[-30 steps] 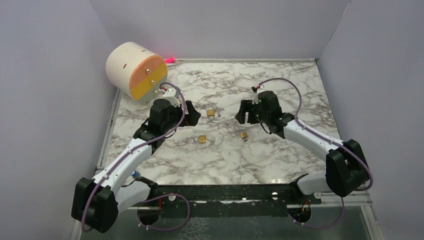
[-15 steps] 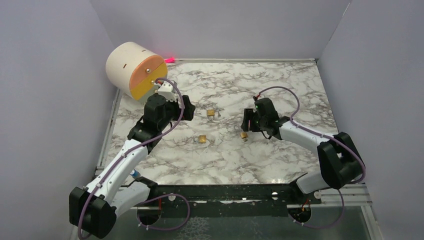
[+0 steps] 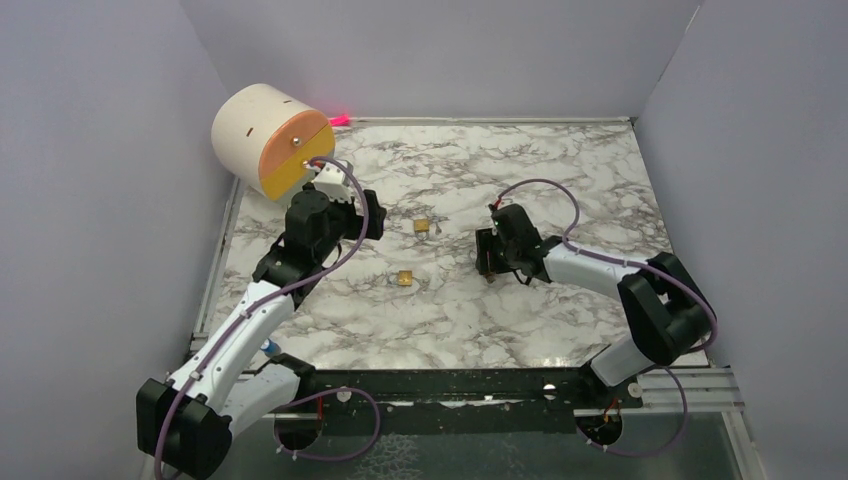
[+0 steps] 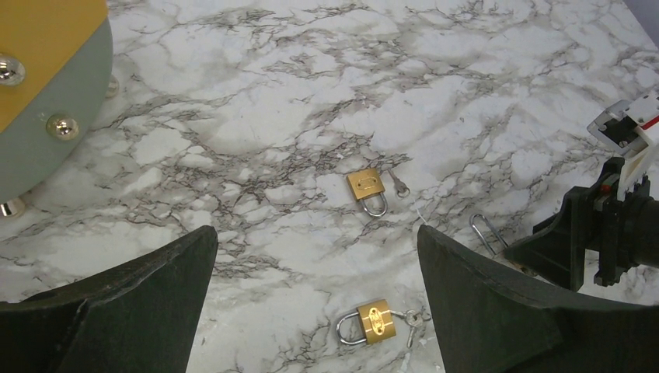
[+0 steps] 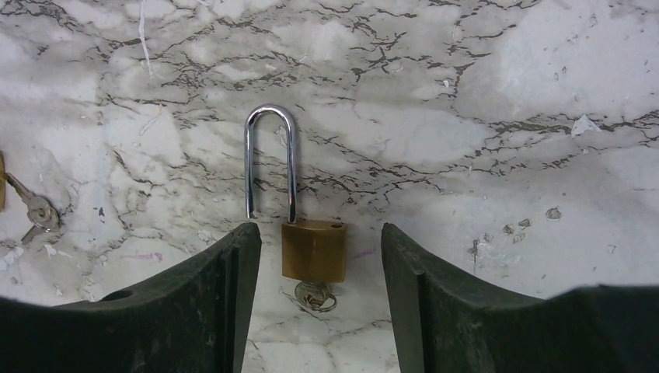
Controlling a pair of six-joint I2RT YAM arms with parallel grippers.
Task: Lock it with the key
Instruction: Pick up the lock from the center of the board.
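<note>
Padlock [image 5: 313, 249] on marble tbl [image 5: 505, 116], grey walls [image 3: 430, 50].

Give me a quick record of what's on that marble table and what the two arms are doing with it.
surface: marble table
target: open padlock, brass, shackle up, key showing at its base
right arm: right gripper open, one finger on each side of that lock's body, not gripping
left arm: left gripper open, above the table, holding nothing
other locks: far padlock and near padlock, shackles look shut, keys beside them
far left corner: cream drum
locking: not yet done
</note>
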